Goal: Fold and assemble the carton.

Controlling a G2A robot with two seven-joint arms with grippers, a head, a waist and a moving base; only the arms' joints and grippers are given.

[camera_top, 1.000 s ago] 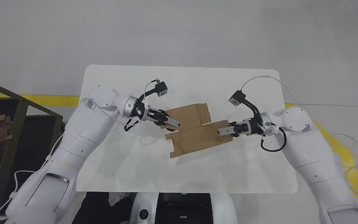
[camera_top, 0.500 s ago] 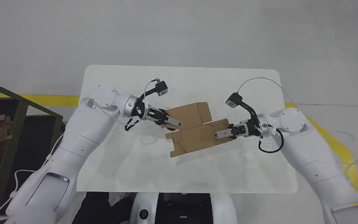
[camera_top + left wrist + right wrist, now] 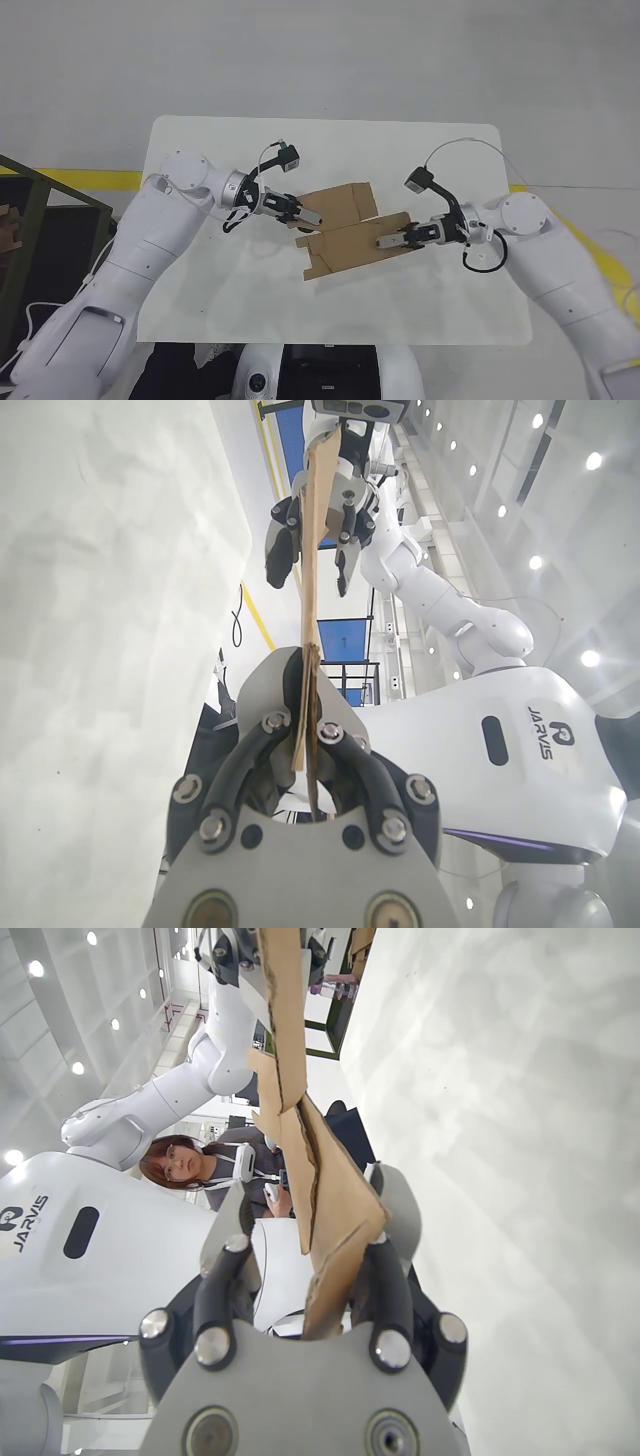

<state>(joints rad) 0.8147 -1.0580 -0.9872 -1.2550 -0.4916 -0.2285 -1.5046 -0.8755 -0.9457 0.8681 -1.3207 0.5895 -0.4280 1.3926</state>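
Since I'm counting from the remote seat: one carton [image 3: 345,232], flattened brown cardboard, over the middle of the one white table [image 3: 250,300], with two grippers at it. Left gripper [image 3: 304,660] is pinched tight on the carton's edge at its own end. Right gripper [image 3: 315,1200] sits at the opposite end, half open and closing, with the cardboard running through the gap closer to one side. The carton is held clear of the tabletop. Off the table's left side I see one dark green frame [image 3: 25,200] and a yellow floor line [image 3: 100,179].
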